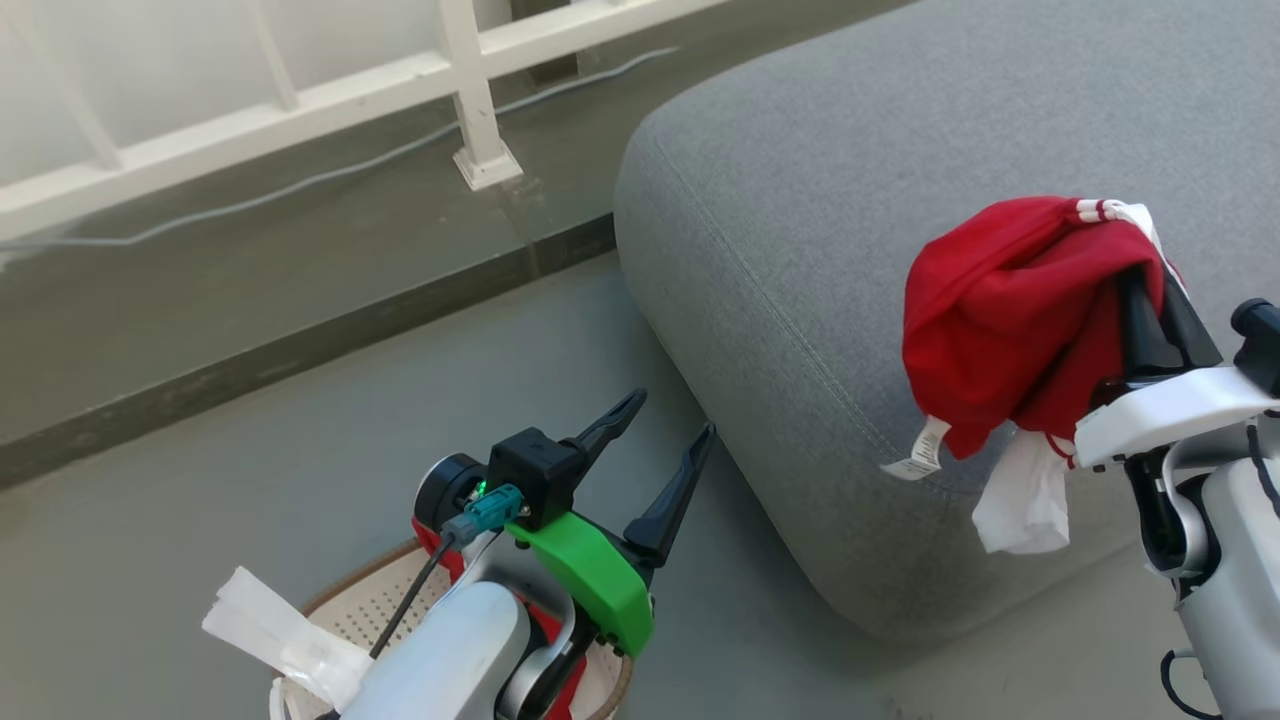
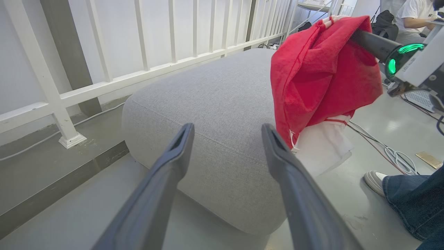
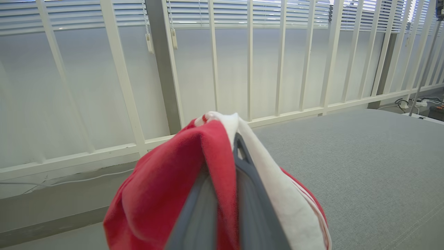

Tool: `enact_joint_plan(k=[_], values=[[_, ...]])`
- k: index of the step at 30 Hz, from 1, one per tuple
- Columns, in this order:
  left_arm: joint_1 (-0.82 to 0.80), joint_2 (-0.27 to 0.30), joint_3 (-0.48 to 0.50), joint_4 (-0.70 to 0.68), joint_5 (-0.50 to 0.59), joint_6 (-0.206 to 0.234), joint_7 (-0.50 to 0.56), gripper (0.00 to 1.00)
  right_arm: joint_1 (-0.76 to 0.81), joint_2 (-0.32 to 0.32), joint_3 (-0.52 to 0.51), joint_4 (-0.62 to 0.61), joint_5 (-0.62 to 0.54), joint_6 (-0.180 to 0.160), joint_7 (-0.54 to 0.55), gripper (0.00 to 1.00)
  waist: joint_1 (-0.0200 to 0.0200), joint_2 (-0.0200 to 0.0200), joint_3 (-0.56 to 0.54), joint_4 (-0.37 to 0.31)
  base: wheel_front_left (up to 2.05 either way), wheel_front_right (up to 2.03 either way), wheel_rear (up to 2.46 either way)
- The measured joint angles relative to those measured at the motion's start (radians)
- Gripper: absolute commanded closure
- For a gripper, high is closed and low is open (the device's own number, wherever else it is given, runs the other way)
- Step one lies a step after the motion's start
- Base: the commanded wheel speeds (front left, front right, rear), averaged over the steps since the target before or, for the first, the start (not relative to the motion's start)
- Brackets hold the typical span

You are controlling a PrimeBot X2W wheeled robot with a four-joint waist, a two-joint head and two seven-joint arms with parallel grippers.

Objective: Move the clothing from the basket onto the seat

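While the right gripper [image 1: 1150, 310] is clamped tight on it, the clothing [image 1: 1010, 320] hangs as a bunched red bundle over the near edge of the seat [image 1: 800, 250]. A small white tag [image 1: 915, 455] and a white flap [image 1: 1020, 500] dangle past that edge; whether either touches the cushion cannot be told. The seat's top beyond the bundle is bare grey fabric, and its rounded near corner bulges out over the floor [image 1: 250, 480]. Open floor runs between that corner and the white railing [image 1: 470, 90], whose post foot [image 1: 487, 165] stands on a raised strip with a cable [image 1: 300, 180] lying along it. The left gripper [image 1: 672, 415] hangs above the floor just beside the seat's corner, its two fingers spread wide with nothing between them. Under its forearm the basket [image 1: 385, 600] sits on the floor, well apart from the held bundle, with more red fabric [image 1: 432, 538] showing inside, mostly hidden by the arm. In the left wrist view, a person's shoe [image 2: 374, 180] and jeans leg [image 2: 416, 201] stand on the floor near the seat's far side, beside loose cords.
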Motion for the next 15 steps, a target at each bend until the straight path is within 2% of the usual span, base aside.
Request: enact_joint_plan(k=[11,15], values=[[-0.005,0.002,-0.015,-0.049,0.023,0.003,0.028,0.0,-0.006,-0.001,-0.04,-0.018,0.015,0.001,0.0,1.0,0.0,0.0,0.082,-0.01,0.0,0.0,0.0],[-0.026,0.017,-0.022,-0.073,0.049,0.006,0.049,0.0,-0.072,-0.003,-0.051,-0.003,0.029,0.011,0.0,1.0,0.0,0.0,0.128,-0.007,0.0,0.0,0.0]])
